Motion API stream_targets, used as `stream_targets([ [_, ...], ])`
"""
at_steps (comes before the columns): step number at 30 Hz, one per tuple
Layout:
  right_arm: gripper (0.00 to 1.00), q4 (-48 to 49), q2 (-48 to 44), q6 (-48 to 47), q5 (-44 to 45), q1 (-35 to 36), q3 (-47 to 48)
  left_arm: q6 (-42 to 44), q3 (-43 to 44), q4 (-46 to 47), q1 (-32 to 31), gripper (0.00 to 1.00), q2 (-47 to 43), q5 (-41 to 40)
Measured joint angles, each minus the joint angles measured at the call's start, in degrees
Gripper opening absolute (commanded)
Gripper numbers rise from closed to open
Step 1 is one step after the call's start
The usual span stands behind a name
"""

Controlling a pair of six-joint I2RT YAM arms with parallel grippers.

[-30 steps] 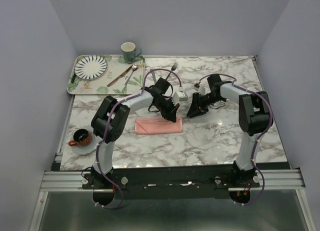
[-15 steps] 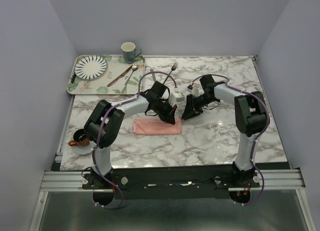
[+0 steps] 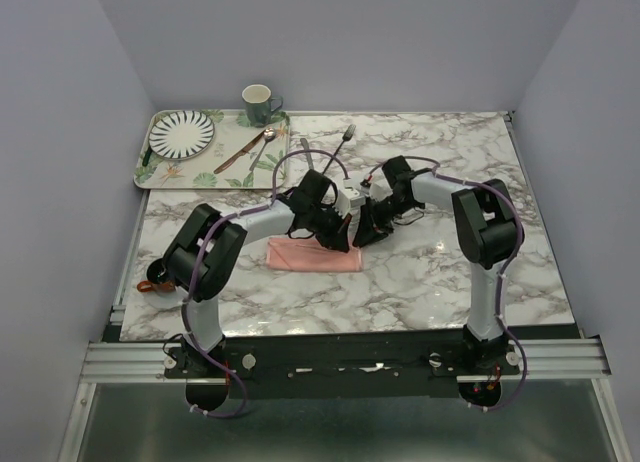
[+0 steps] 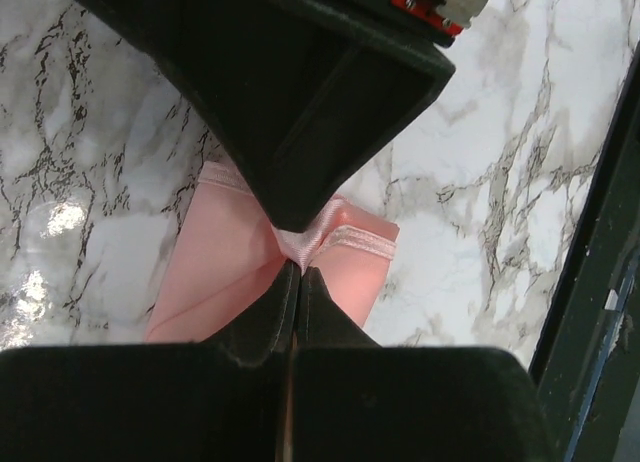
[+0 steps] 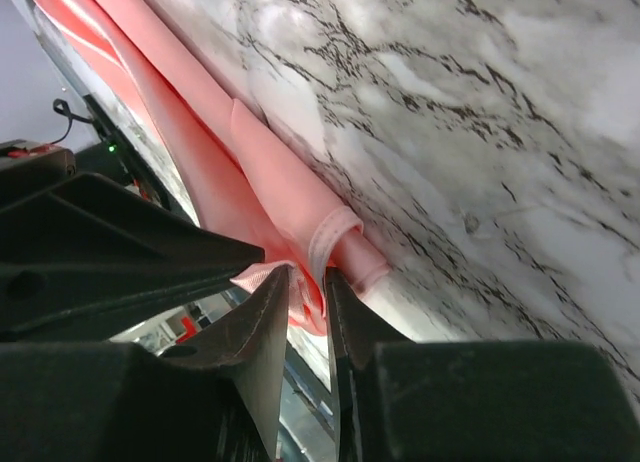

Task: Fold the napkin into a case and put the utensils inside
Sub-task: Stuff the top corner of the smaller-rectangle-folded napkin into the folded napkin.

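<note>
My right gripper has slid in to the right end of the folded napkin in the middle of the tabletop, fingers a little apart around its hem, while my left gripper pinches that end, so I can fold next.

The napkin lies on the table under the left gripper and the right gripper, which meet at its right end, and most of it runs off to their left. The fork lies behind both grippers, well apart from them. Far behind and to their left sits the tray, with the plate and the mug on it.
</note>
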Motion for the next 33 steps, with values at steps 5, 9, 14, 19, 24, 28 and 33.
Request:
stream_targets([
  [5, 0.28, 0.3, 1.3, 0.7, 1.0, 1.1, 1.3, -0.7, -1.8, 1.7, -0.1, 0.0, -1.4, -1.1],
  [9, 0.28, 0.0, 3.3, 1.2, 1.8, 1.2, 2.6, -0.7, -2.6, 1.6, -0.1, 0.0, -2.4, -1.1],
  [14, 0.28, -0.5, 3.4, 1.3, 2.1, 1.2, 3.0, -1.4, -2.6, -1.0, -0.1, 0.0, -2.5, -1.0],
  [19, 0.27, -1.0, 3.4, 0.2, 2.7, 1.3, 3.5, -3.1, -2.6, -4.7, 0.1, 0.0, -2.4, -1.0],
  [24, 0.27, -1.1, 3.4, -0.8, 2.7, 1.3, 3.5, -5.3, -2.6, -6.8, 1.1, 0.0, -1.3, -0.6],
  [28, 0.27, -1.1, 3.4, -1.8, 2.7, 1.4, 3.5, -7.1, -2.2, -7.9, 2.0, 0.0, 0.3, 0.9],
  [33, 0.26, -1.1, 3.3, -3.1, 2.8, 1.6, 3.5, -9.2, -1.2, -8.5, 3.3, 0.0, 1.8, 2.8],
])
